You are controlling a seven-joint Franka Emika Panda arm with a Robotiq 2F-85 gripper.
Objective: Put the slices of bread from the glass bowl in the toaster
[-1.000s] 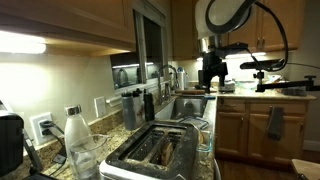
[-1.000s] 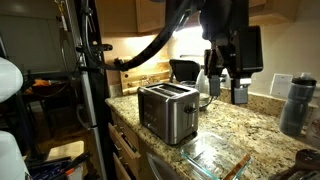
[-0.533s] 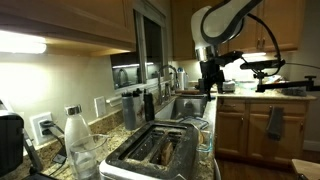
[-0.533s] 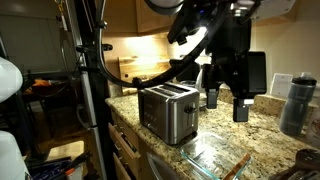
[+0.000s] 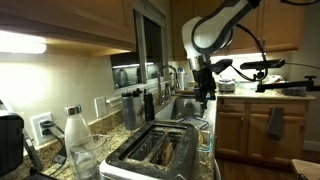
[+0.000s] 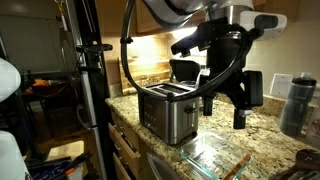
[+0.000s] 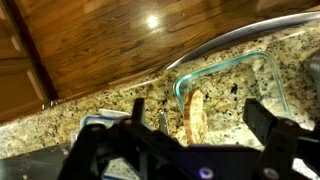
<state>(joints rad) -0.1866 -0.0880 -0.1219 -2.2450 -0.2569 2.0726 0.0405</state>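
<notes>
In the wrist view a tan slice of bread stands on edge inside the glass bowl, which rests on the speckled granite counter. My gripper hangs above it, open, one dark finger on each side of the slice and nothing held. The shiny silver toaster stands to the left of the gripper. The glass bowl lies in front, with a slice of bread in it. Seen close, the toaster shows brown pieces in its slots.
A tall bottle with a white top and a clear drinking glass stand beside the toaster. A black appliance is at the left, a dark bottle at the right. A sink lies farther back, and cabinets hang overhead.
The arm has swung and tilted, carrying the gripper down and sideways toward the counter beside the toaster. Its jaws have stayed open and empty.
</notes>
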